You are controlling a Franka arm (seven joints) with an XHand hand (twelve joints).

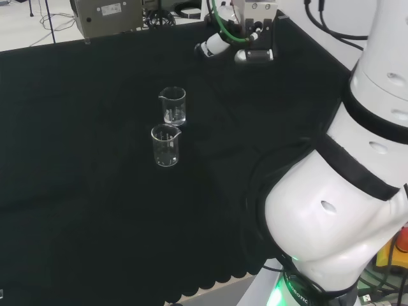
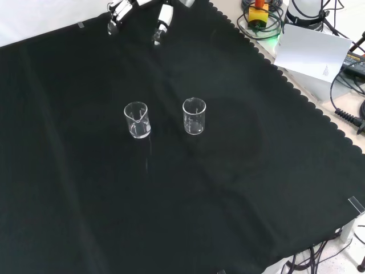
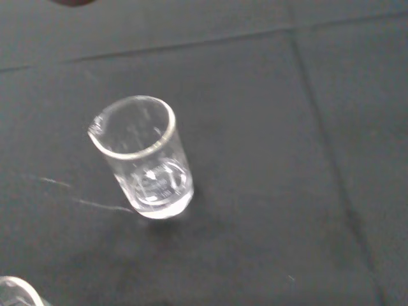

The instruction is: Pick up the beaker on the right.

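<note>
In the front view two clear beakers stand upright side by side near the middle of the cloth (image 2: 239, 188). The right beaker (image 2: 194, 116) is the target. Farther up, the hand (image 2: 162, 20) hangs well apart from it, fingers relaxed, holding nothing.

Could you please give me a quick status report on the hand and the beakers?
Hand above the cloth's far edge, holding nothing. Two glass beakers upright and apart: right beaker, left beaker with a little clear liquid in it, front view. Nothing between hand and beakers.
</note>
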